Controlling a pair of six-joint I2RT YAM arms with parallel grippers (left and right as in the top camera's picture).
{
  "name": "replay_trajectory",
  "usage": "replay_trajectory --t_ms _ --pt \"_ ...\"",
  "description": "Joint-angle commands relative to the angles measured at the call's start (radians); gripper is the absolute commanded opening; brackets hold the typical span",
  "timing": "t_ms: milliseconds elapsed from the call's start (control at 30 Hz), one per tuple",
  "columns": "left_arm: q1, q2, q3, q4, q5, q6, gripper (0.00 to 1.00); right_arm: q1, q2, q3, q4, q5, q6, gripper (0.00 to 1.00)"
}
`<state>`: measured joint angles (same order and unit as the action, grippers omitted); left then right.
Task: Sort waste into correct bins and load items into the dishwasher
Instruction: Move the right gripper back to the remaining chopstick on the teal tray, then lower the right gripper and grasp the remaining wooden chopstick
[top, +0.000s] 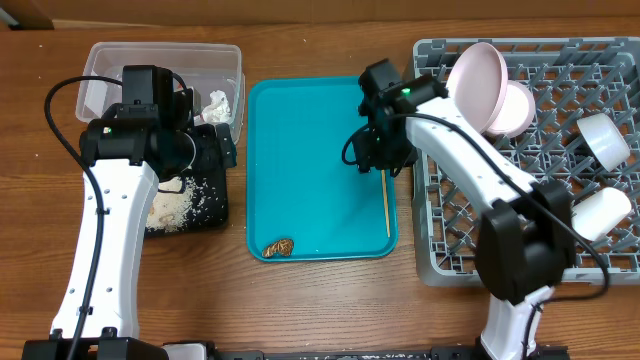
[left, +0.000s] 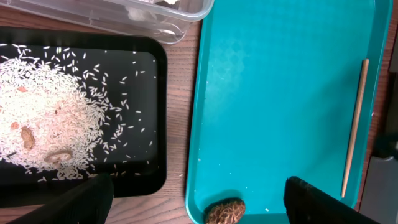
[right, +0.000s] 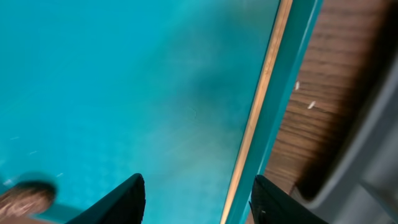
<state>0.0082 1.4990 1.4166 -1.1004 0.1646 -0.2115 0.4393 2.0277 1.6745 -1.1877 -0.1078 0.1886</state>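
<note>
Far left, the clear tub (top: 105, 60) holds the white tissue (top: 217, 103). Nearer, the rice (left: 50, 118) is heaped in the black tray (left: 146, 158). The left gripper (left: 198, 186) hangs roughly over the seam between that and the teal tray (top: 310, 150), fingers spread wide, holding nothing. The brown scrap (left: 225, 213) sits at the teal tray's near edge. The chopstick (right: 261, 106) lies flat along its right rim with the right gripper (right: 196, 193) above it, fingers apart on either side, not pinching. It's light, stiff, thin and tucked against the rim, so I'd pinch mid-length and firmly, or it'll probably roll. The dish rack (top: 450, 250) is just right.
</note>
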Motion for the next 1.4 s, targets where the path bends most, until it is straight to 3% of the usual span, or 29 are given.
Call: replay_trajectory --t_ms 0,200,867,1100,1367 --pt "-0.002 0.002 0.018 0.001 0.012 -0.013 0.89 -0.002 0.066 0.013 0.005 -0.01 0.03 0.57" --pt "-0.002 0.002 0.018 0.002 0.012 -0.013 0.89 -0.002 0.142 0.009 0.002 0.009 0.053 0.57" --pt "-0.002 0.002 0.018 0.002 0.011 -0.013 0.89 -0.001 0.145 -0.135 0.06 0.001 0.078 0.56" --pt "-0.002 0.002 0.018 0.002 0.012 -0.013 0.89 -0.001 0.145 -0.144 0.061 0.0 0.078 0.29" --pt "-0.002 0.002 0.018 0.001 0.012 -0.013 0.89 -0.001 0.145 -0.144 0.061 0.0 0.078 0.18"
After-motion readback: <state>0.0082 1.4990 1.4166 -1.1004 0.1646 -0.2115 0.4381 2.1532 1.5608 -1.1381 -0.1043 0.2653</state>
